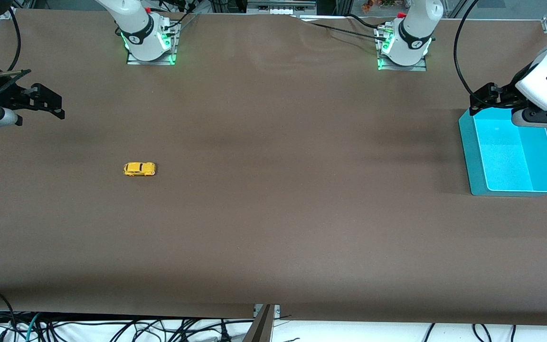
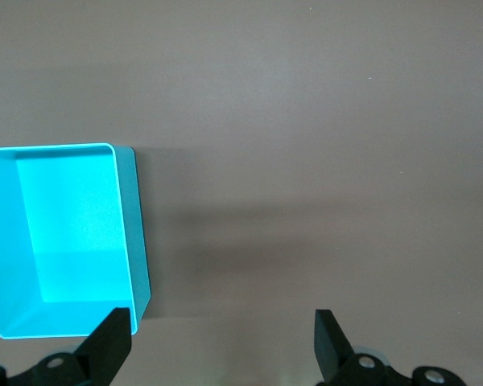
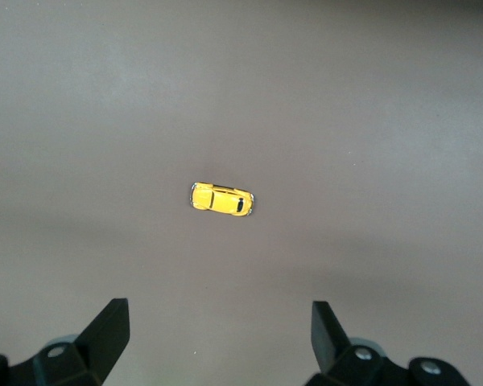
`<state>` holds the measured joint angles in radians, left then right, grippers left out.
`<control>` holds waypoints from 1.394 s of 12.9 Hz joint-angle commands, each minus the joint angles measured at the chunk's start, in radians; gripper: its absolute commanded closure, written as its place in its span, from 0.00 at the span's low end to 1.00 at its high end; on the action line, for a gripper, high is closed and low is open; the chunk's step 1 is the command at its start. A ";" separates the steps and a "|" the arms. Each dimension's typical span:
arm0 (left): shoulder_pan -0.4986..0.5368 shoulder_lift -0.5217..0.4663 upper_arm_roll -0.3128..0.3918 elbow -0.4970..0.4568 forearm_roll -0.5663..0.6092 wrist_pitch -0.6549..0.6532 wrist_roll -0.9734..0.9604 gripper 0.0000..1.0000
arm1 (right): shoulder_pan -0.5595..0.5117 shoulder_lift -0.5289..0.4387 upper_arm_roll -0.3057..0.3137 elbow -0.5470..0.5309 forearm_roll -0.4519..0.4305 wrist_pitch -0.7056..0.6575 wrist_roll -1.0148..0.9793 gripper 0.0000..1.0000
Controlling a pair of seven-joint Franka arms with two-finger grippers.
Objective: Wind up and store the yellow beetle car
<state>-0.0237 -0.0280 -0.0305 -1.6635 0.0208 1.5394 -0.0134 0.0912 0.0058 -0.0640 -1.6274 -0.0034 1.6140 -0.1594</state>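
**Beetle waits alone, both grippers up**

The tiny yellow beetle-shaped toy car (image 1: 139, 169) sits on the brown table (image 1: 273, 228), toward the right arm's end. Right gripper (image 3: 217, 338) hangs above the table, fingers wide, empty. Left gripper (image 2: 224, 342) hovers, fingers spread, over the turquoise plastic bin's (image 1: 468, 142) edge.

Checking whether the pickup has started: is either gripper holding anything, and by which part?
Nothing is held. Both the left gripper and the right gripper are open and empty; the car sits alone on the table.
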 commanded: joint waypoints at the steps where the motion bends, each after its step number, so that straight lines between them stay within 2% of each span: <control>1: 0.007 0.013 -0.005 0.028 -0.019 -0.022 -0.007 0.00 | -0.016 -0.009 0.019 0.003 -0.012 -0.020 0.004 0.00; 10: 0.007 0.011 -0.003 0.030 -0.019 -0.022 -0.007 0.00 | -0.016 -0.004 0.021 -0.020 -0.009 -0.023 -0.027 0.00; 15: 0.007 0.011 -0.003 0.028 -0.019 -0.022 -0.007 0.00 | -0.019 0.002 0.026 -0.202 -0.003 0.147 -0.227 0.00; 18: 0.007 0.011 -0.003 0.028 -0.019 -0.022 -0.007 0.00 | -0.021 0.011 0.033 -0.389 -0.004 0.347 -0.401 0.00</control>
<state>-0.0237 -0.0280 -0.0305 -1.6634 0.0207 1.5382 -0.0134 0.0905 0.0388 -0.0537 -1.8954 -0.0042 1.8481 -0.4549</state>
